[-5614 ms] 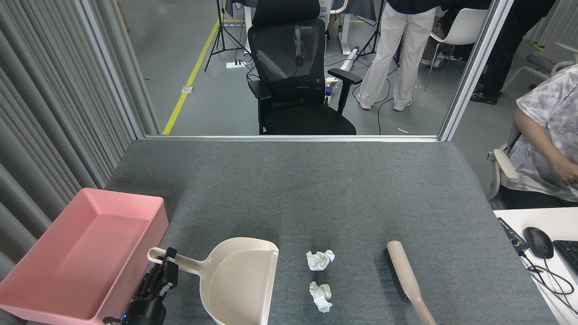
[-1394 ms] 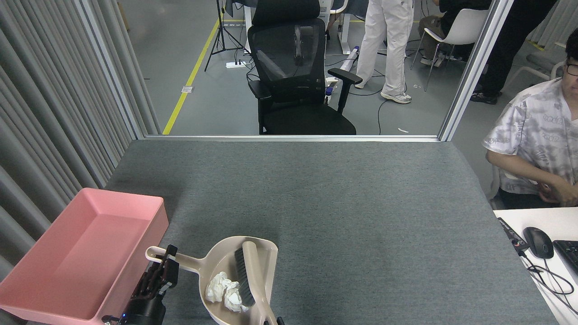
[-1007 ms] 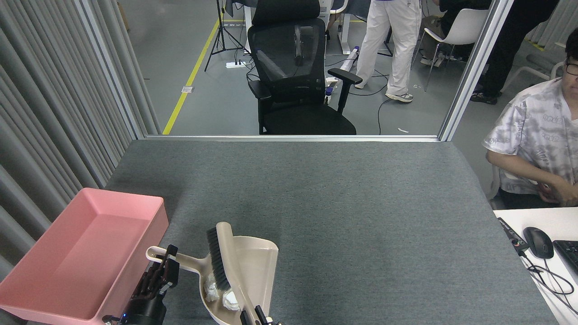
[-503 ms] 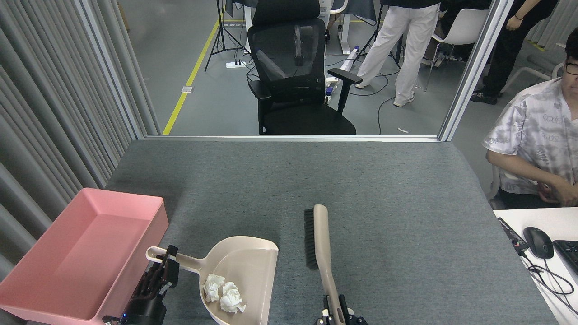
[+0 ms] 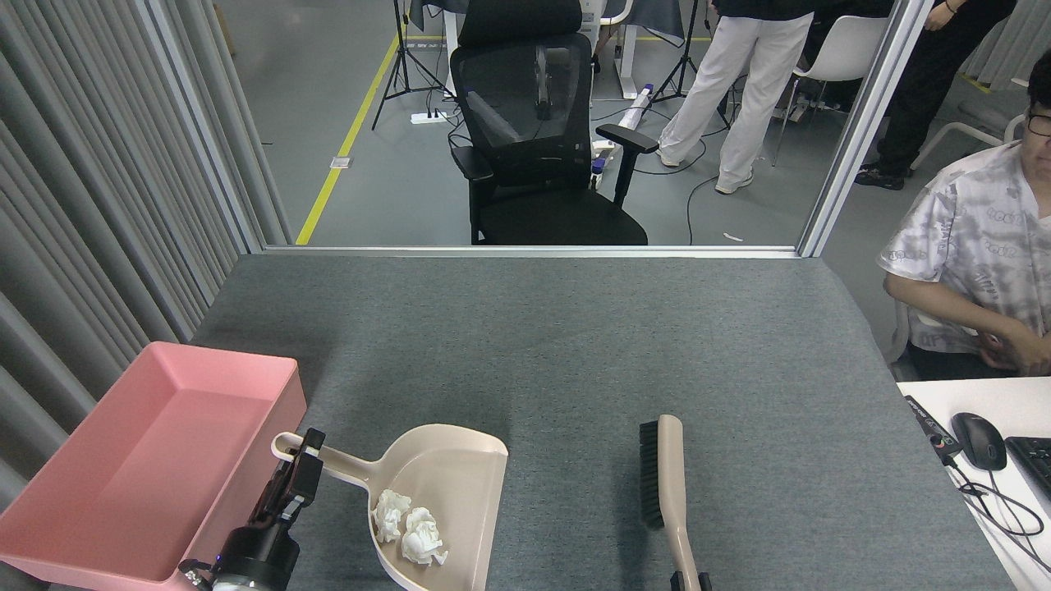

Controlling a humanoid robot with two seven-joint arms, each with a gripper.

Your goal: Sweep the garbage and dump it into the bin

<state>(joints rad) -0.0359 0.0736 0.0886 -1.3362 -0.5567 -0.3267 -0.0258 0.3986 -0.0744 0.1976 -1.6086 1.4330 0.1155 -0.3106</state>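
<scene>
The two balls of garbage (image 5: 409, 532) lay side by side, touching, on the floor of the beige dustpan (image 5: 447, 492), toward its near end and well back from the open lip, which I judge is why they looked unlikely to roll out once the pan tipped. They were small white tissue wads, tightly crumpled, with ragged folds and creases that caught the light. The left end effector (image 5: 297, 480) was clamped on the dustpan's long handle close to its looped end, the pan seeming slightly raised at that end (though I could not be sure it had left the gray desk (image 5: 575, 345)); holding it out at the handle's tip would give the arm reach to swing the pan over the bin (image 5: 156, 460). That pink tray stood at the desk's left front corner, just beside the handle and empty, so the dump was not yet done. The brush (image 5: 667, 484) pointed bristles-left toward the dustpan, apart from it on the right, presumably kept clear of the pan's path. Of the right end effector only a dark sliver showed at the bottom edge around the brush handle, too little to tell how its jaws stood.
</scene>
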